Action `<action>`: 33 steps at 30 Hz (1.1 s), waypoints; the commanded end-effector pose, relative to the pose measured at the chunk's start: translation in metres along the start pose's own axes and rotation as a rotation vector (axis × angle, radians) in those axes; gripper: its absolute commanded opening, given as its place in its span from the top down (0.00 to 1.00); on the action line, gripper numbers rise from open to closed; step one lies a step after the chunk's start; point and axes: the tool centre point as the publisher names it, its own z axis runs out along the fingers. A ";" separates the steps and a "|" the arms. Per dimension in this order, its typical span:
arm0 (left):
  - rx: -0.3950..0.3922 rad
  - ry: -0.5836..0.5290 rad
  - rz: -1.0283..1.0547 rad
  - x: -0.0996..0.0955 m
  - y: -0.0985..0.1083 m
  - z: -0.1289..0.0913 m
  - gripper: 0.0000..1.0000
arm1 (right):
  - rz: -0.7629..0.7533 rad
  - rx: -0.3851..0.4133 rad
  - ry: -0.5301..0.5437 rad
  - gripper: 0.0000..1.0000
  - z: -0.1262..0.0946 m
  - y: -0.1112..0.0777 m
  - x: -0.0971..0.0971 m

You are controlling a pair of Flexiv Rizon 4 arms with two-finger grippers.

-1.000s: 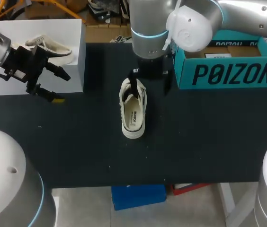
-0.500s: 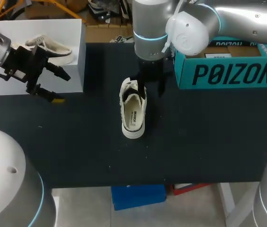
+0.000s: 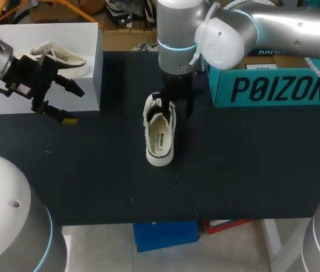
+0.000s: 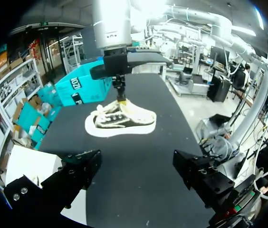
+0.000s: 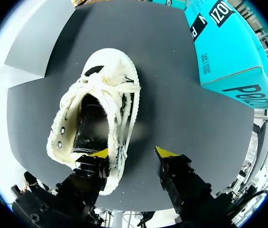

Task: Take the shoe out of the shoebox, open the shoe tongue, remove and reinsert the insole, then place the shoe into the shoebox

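A cream low-top shoe (image 3: 160, 136) lies on the black table (image 3: 92, 170), toe away from me, laces loose. My right gripper (image 3: 175, 106) hangs over its laced part. One fingertip (image 5: 100, 153) sits at the shoe's (image 5: 98, 109) dark opening. The other fingertip (image 5: 165, 152) stands clear of the shoe's side, over the table. The jaws are half apart and grip nothing. The teal shoebox (image 3: 273, 85) stands at the back right. My left gripper (image 3: 69, 103) stays wide open at the far left, nothing in it (image 4: 136, 166); the shoe (image 4: 120, 118) lies well ahead of it.
A white box (image 3: 86, 68) stands at the back left with a second cream shoe (image 3: 60, 56) on top, right behind my left gripper. The table's front edge (image 3: 160, 218) runs below the shoe.
My right gripper's fingers have drawn closer together and shifted a little left onto the shoe's laced part. The shoe and my left arm have not moved.
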 end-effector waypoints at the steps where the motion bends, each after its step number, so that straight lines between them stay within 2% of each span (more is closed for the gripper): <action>1: -0.005 -0.002 0.000 0.001 -0.001 0.000 0.00 | -0.001 0.015 0.003 0.49 0.014 0.004 0.005; 5: -0.005 -0.002 0.000 0.001 -0.001 0.000 0.00 | -0.002 0.024 0.003 0.46 0.022 0.004 0.007; 7: -0.005 -0.002 0.000 0.001 -0.001 0.000 0.00 | -0.004 0.028 0.005 0.50 0.025 0.005 0.009; 23: -0.005 -0.002 0.000 0.001 -0.001 0.000 0.00 | -0.010 0.044 0.013 0.53 0.046 0.006 0.012; 24: -0.005 -0.002 0.000 0.001 -0.001 0.000 0.00 | -0.010 0.045 0.013 0.55 0.047 0.006 0.012; 26: -0.005 -0.002 0.000 0.001 -0.001 0.000 0.00 | -0.020 0.048 0.006 1.00 0.048 0.006 0.012; 33: -0.005 -0.002 0.000 0.001 -0.001 0.000 0.00 | -0.025 0.053 -0.006 1.00 0.048 0.006 0.012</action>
